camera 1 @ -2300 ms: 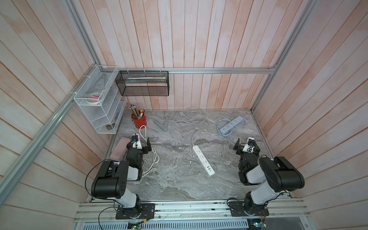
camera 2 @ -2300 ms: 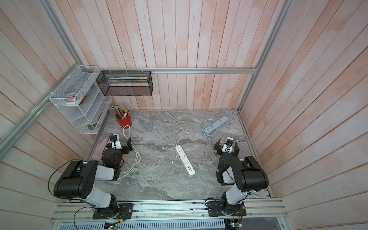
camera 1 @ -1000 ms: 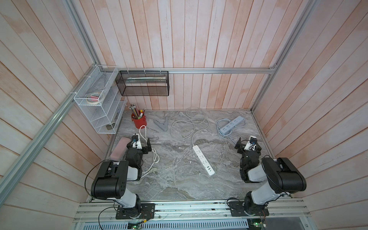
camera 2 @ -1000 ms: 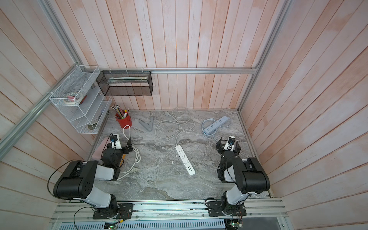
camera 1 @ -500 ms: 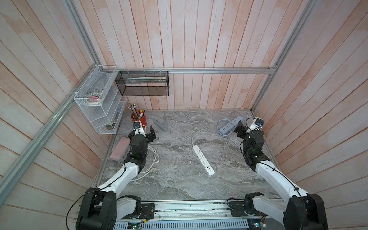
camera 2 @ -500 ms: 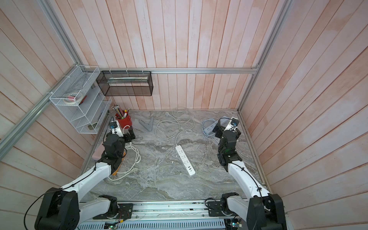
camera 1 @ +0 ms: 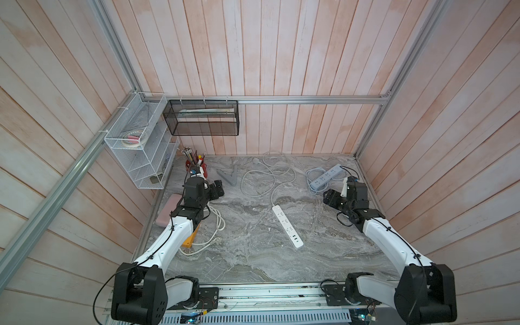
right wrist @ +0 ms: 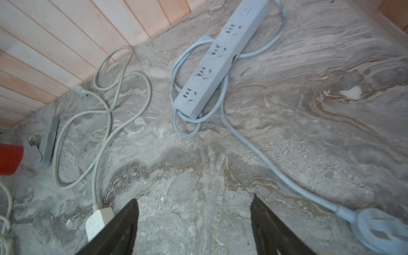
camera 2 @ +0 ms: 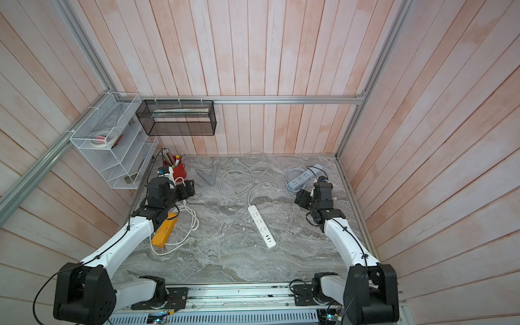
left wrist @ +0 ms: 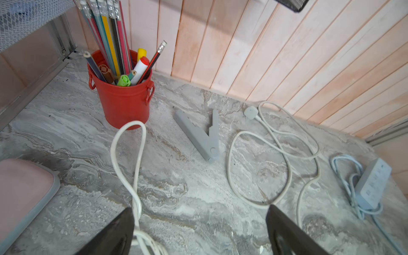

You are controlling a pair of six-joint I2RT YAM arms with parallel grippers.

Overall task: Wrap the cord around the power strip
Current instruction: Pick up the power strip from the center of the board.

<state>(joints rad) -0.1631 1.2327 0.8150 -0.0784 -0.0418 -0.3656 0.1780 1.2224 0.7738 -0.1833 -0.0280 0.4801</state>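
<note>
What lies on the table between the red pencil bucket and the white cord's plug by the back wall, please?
A grey V-shaped folding piece lies flat between the red bucket and the plug; the left wrist view shows it.

Power strip (camera 1: 287, 226) lies on the table (camera 1: 253, 261), cord (camera 1: 270, 177) looped behind.

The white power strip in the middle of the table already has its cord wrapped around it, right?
No. The white power strip lies mid-table, but its cord trails loose in loops toward the back wall, unwrapped; both top views show it.
</note>
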